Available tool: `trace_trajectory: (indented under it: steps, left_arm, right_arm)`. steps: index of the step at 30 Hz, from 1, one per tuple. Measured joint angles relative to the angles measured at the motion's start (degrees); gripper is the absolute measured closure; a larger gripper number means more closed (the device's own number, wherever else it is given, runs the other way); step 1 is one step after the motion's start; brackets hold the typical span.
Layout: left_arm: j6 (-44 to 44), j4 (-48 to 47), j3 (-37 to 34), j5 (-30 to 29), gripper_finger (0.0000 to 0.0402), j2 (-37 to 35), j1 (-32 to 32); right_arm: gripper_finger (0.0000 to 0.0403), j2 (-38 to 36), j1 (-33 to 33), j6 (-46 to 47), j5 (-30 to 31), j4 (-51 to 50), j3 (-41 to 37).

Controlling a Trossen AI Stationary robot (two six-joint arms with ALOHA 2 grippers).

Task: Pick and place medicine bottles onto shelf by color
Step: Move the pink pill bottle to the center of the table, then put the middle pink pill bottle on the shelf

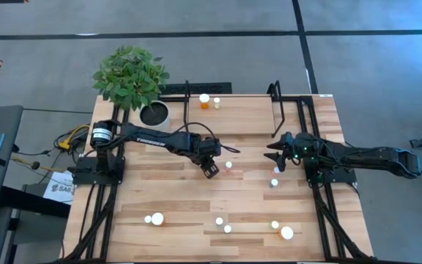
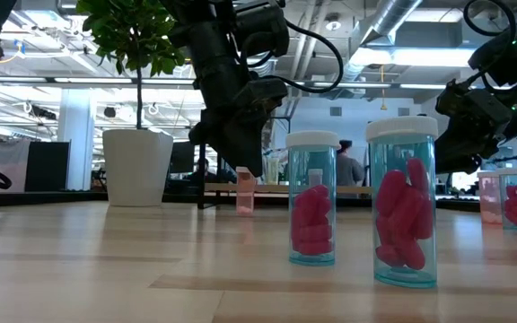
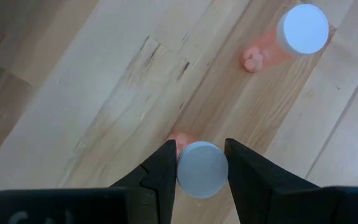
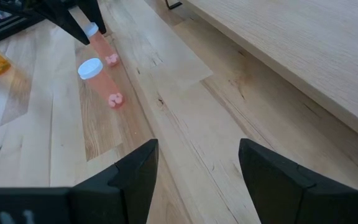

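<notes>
My left gripper (image 1: 211, 169) is at the table's middle, its fingers pointing down on either side of a small pinkish-red bottle (image 3: 202, 169) with a white cap; the bottle also shows in the low view (image 2: 245, 192). A second pinkish bottle (image 3: 294, 34) stands close beside it. My right gripper (image 1: 277, 157) is open and empty, over the table just near of the shelf's right end. The shelf (image 1: 244, 114), a light board with black uprights, stands at the far middle and carries an orange bottle (image 1: 204, 100) and a smaller one (image 1: 216, 103). My left gripper pinches the pinkish-red bottle by the sides of its white cap (image 3: 185, 177) between its two fingers, coming from above and pointing down. The bottle is upright below the fingers. In the low view its base (image 2: 245, 212) seems to stand on the table.
A potted plant in a white pot (image 1: 153, 112) stands at the far left. Two bottles (image 1: 274, 176) stand below my right gripper. Several more bottles stand along the near edge (image 1: 152, 218), (image 1: 223, 224), (image 1: 282, 230); two of them loom close in the low view (image 2: 313, 197), (image 2: 402, 202).
</notes>
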Motion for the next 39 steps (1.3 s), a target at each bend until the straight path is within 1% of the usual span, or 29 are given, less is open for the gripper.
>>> trace_trajectory:
  steps: [22,39]
  left_arm:
    - [-0.1,-1.2,0.0,-0.9,0.0293,0.0,0.0]
    - [-0.3,-0.7,0.0,-1.4,0.0246,0.0,0.2]
  right_arm:
    - [0.0154,0.0,0.0,0.0,0.0,0.0,0.0]
    - [0.0154,0.0,0.0,0.0,0.0,0.0,0.0]
